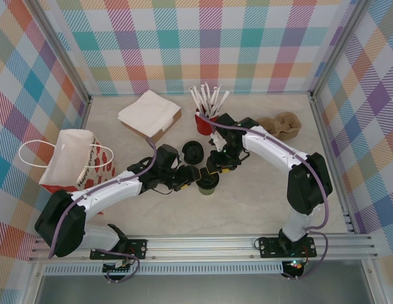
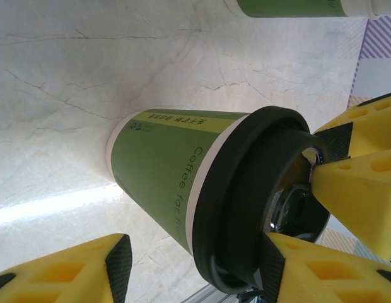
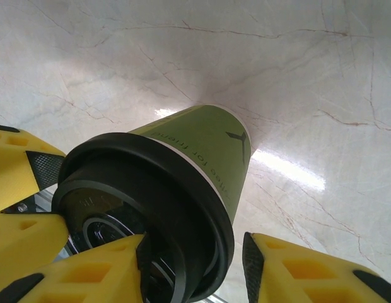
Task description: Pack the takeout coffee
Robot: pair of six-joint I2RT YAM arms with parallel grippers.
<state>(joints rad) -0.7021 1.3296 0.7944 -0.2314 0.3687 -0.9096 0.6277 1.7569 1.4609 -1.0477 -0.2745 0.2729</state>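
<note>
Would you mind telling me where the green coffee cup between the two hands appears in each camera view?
Top external: green cup, just below the picture's centre.
Left wrist: green cup across mid-frame, lid end lower right.
Right wrist: green cup at centre, lid end lower left.
Shared landmark: its black lid, seen in all three views.

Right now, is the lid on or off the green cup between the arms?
On: the black lid covers the rim of the green cup in both wrist views.

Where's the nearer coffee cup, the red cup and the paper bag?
nearer coffee cup [image 2: 157,170], left wrist view, green side.
red cup [image 1: 203,125], top view, wall.
paper bag [image 1: 64,156], top view, white panel.
</note>
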